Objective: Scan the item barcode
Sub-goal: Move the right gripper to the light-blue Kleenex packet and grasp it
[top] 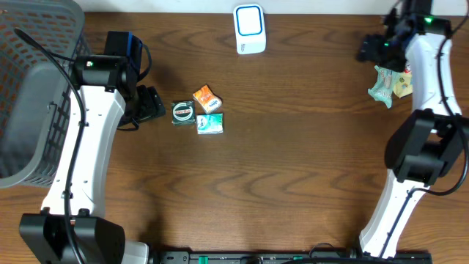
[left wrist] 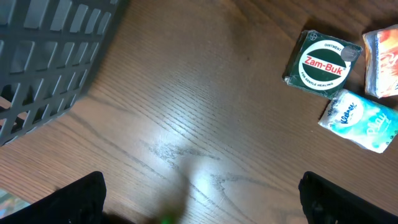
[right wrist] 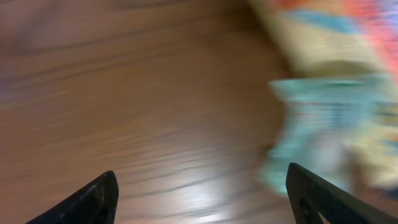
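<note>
- Grey plastic lattice was seen at the far left, where a basket (top: 33, 81) (left wrist: 50, 56) stood on the wooden table (top: 293, 183).
- Beside the basket, the left gripper (top: 150, 104) (left wrist: 202, 199) was held well above bare wood. Its jaws were spread wide and nothing lay between them.
- Just right of that gripper, three small goods were clustered on the table. A green tin (top: 182, 112) (left wrist: 321, 64) was nearest, with an orange packet (top: 207, 96) (left wrist: 382, 56) towards the far edge. A tissue pack (top: 209, 123) (left wrist: 360, 119) lay just beside both.
- At the far edge, near the middle, a white scanner (top: 250, 29) was seen, well apart from the cluster.
- At the far right, the right gripper (top: 368, 50) (right wrist: 208, 199) was seen with its jaws parted over bare wood and nothing gripped. Its wrist view was blurred.
- Just beside that gripper, a teal packet (top: 382, 85) (right wrist: 323, 130) and a yellow packet (top: 402, 83) (right wrist: 323, 37) lay together on the table.
</note>
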Robot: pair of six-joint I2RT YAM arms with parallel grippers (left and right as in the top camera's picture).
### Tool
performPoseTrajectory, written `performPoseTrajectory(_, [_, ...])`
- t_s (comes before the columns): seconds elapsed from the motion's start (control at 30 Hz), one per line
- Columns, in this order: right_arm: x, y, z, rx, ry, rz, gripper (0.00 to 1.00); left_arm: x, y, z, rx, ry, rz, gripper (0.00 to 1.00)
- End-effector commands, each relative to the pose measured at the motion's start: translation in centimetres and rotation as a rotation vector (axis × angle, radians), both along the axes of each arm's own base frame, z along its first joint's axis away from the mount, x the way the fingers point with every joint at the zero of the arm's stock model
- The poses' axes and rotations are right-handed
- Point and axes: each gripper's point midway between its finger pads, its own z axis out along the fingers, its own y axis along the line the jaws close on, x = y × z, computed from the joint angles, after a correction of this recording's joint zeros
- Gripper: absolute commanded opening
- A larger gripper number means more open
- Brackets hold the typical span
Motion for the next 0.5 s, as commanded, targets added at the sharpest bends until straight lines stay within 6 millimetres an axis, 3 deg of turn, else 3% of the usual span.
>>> performPoseTrajectory(0.0, [-0.4,8.4,5.7,0.273,-0.105,0.16,0.8,-0.1,0.3,-0.2,0.009,0.011,0.01,0.97])
performPoseTrajectory(0.13, [-2.9,15.9,6.7,0.481,-0.038,0.317,0.74,-0.1,0.3,-0.2,0.009,0.011,0.01,0.98])
performPoseTrajectory(0.37, [-9.4,25.2,1.6,0.309,0.177,0.586,0.55,-0.1,0.3,-0.2,0.009,0.011,0.01,0.98])
performPoseTrajectory(0.47, [-11.4,28.7,-0.5,0.244,0.209,0.646,0.36,-0.1,0.3,-0.2,0.009,0.011,0.01,0.98])
